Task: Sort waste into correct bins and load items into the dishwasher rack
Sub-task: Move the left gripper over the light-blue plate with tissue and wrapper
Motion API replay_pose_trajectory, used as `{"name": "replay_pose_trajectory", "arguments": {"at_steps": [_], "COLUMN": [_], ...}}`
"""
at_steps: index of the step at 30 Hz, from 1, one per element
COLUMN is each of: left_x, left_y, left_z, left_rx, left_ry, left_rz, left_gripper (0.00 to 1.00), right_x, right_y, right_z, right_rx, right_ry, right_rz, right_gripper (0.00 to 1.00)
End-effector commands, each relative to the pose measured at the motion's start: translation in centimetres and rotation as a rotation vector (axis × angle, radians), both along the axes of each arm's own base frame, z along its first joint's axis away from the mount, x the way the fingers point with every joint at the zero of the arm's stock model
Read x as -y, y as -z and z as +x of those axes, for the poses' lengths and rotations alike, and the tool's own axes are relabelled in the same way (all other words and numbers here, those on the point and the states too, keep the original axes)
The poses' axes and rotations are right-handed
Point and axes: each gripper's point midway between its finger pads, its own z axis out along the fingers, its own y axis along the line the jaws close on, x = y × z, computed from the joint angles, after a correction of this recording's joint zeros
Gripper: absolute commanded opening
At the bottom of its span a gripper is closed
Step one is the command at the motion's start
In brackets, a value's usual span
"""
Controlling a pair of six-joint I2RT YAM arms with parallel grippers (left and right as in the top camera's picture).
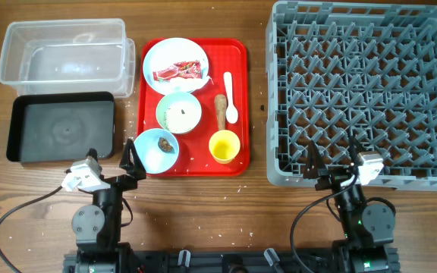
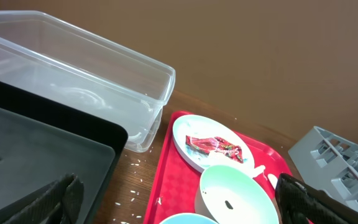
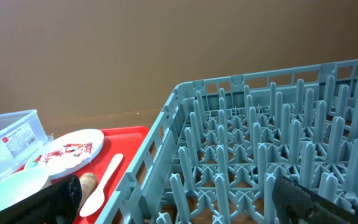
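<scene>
- Both pincers stand apart and hold nothing: the left gripper (image 1: 131, 161) is just beside the near bowl (image 1: 156, 149), and the right gripper (image 1: 315, 163) is at the dishwasher rack's (image 1: 279, 91) near edge.
- We judge sorting not yet begun. The red snack wrapper (image 1: 179, 71) lies on the plate (image 1: 174, 47), and the brown lump (image 1: 165, 142) sits in the near bowl.
- If we tilt that bowl while lifting it, the lump could drop onto the red tray (image 1: 243, 106).
- The wrapper lies flat, so a shallow pinch may slip or drag the plate.
- A careless swing of the left gripper could knock the near bowl.
</scene>
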Motion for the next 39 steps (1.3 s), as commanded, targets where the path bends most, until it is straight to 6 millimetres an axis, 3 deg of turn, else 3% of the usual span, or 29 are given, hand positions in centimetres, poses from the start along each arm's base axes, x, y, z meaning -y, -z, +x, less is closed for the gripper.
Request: {"name": "replay_pose_trajectory", "arguments": {"at_steps": [1, 19, 22, 26, 28, 32, 39], "left_x": [-0.2, -0.2, -0.2, -0.1, 0.4, 1.3, 2.6], "left_y": [0.1, 0.1, -0.2, -0.5, -0.9, -1.9, -4.9], "left_z": [0.0, 0.0, 0.0, 0.0, 0.1, 0.1, 1.8], "left_rx": [0.004, 0.005, 0.015, 0.025, 0.042, 0.045, -0.065], "left_ry": [-0.008, -0.008, -0.008, 0.000, 0.027, 0.078, 0.167], "left_rz": [0.020, 0.020, 0.020, 0.020, 0.020, 0.017, 0.091], "left_gripper": [1.00, 1.00, 1.00, 1.00, 1.00, 1.00, 1.00], "right_x": [0.0, -0.1, -0.2, -2.1, -3.2, -3.2, -3.8], "right_y": [-0.2, -0.3, -1.5, -1.8, -2.4, -4.7, -8.2], "right_z": [-0.1, 0.0, -0.1, -0.6, -1.0, -1.1, 1.1], "right_rx": [0.009, 0.009, 0.047, 0.053, 0.078, 0.084, 0.005], "right_ry": [-0.005, -0.006, -0.014, -0.130, -0.195, -0.196, -0.226], "right_rz": [0.009, 0.017, 0.098, 0.085, 0.006, -0.075, -0.199], "right_gripper": [1.00, 1.00, 1.00, 1.00, 1.00, 1.00, 1.00]}}
